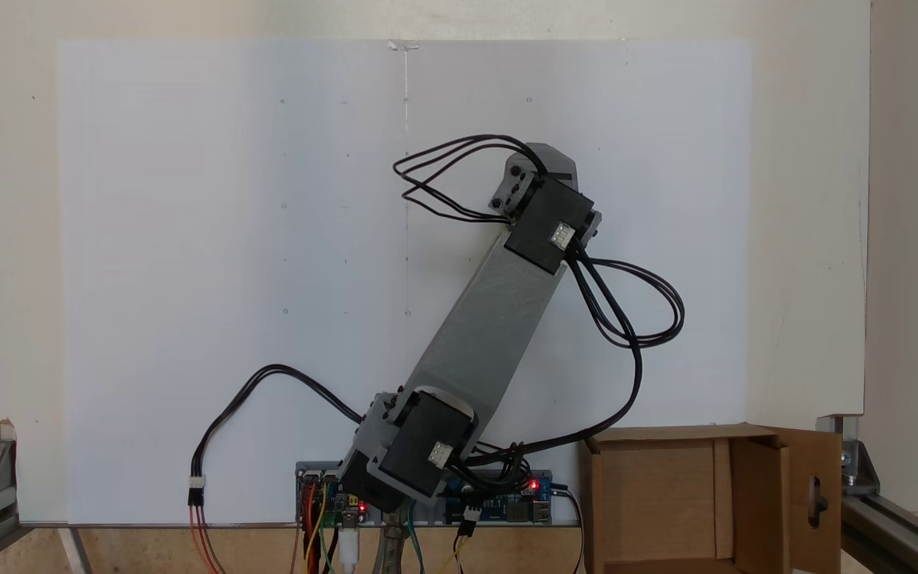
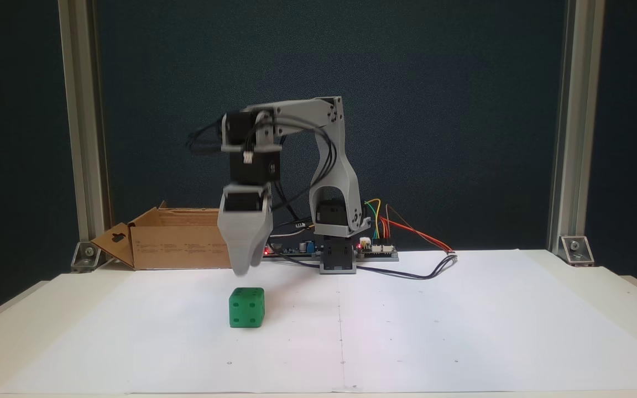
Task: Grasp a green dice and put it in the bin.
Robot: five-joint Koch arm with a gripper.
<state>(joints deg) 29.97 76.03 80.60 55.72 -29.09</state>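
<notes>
Green plastic dice with sunken pips sits on the white paper sheet, just below the grey gripper, untouched. The claw is partly parted. Brown cardboard bin stands behind.
</notes>
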